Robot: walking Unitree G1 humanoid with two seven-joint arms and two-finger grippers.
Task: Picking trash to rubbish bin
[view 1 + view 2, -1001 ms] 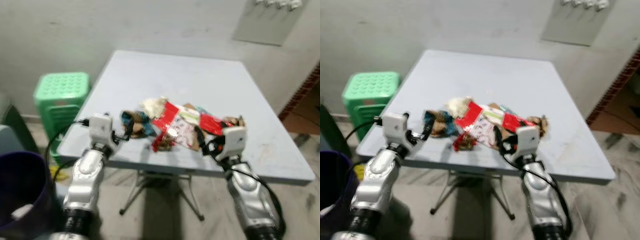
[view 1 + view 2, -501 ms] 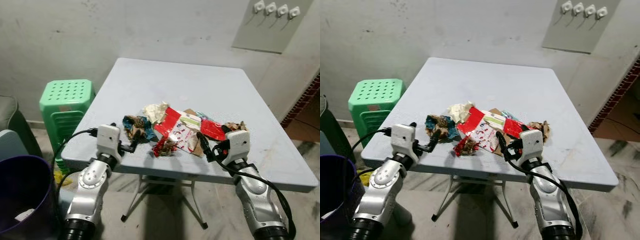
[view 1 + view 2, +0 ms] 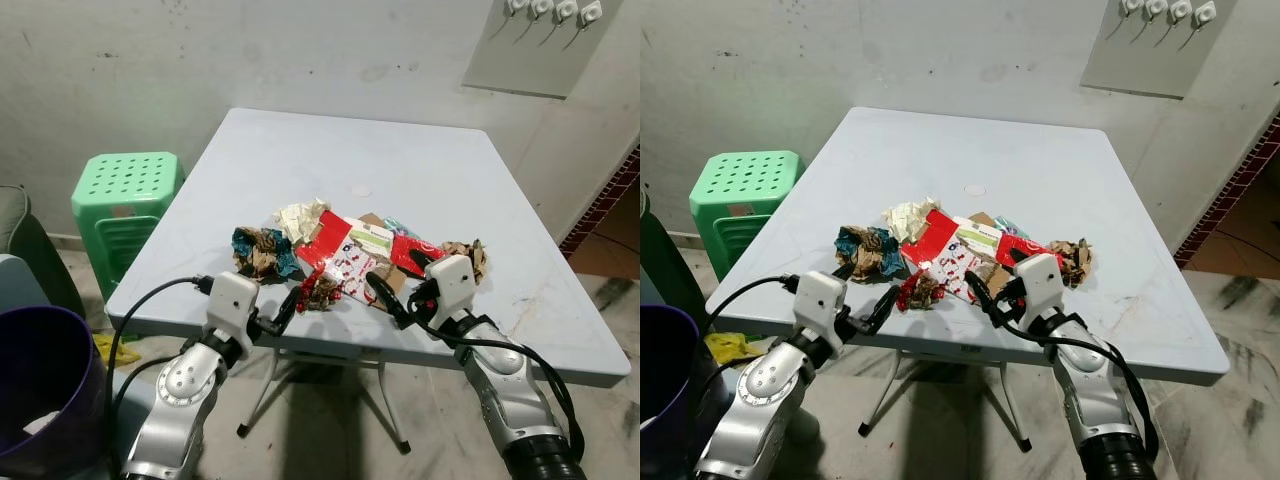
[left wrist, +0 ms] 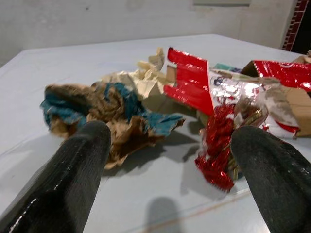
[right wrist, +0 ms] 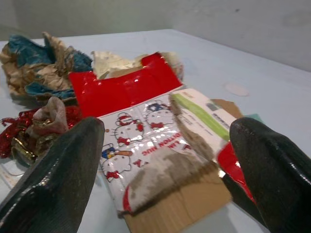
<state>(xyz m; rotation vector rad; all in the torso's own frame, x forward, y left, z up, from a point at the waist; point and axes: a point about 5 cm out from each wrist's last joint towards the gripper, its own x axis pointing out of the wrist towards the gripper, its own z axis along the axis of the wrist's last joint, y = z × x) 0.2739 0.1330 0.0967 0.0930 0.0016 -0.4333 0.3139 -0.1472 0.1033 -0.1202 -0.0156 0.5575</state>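
Red foil wad (image 4: 217, 145) lies just ahead of the left gripper (image 3: 283, 310), toward its right finger; both grippers' jaws spread, right gripper (image 3: 388, 297) facing the carton (image 5: 160, 150).

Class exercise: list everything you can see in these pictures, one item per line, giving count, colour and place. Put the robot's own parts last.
table: one, pale grey-blue, square, centre of the scene
trash pile: one heap, mixed red, white, brown and teal, on the near half of the table
crumpled wrapper: one, teal and brown, robot's-left end of the pile
red foil wad: one, red and gold, nearest the table's front edge
cartoon-print packet: one, white and red, middle of the pile
stool: one, green plastic, left of the table
rubbish bin: one, dark purple, on the floor at near left
left gripper: one, black fingers, open, at the front edge
right gripper: one, black fingers, open, beside the pile
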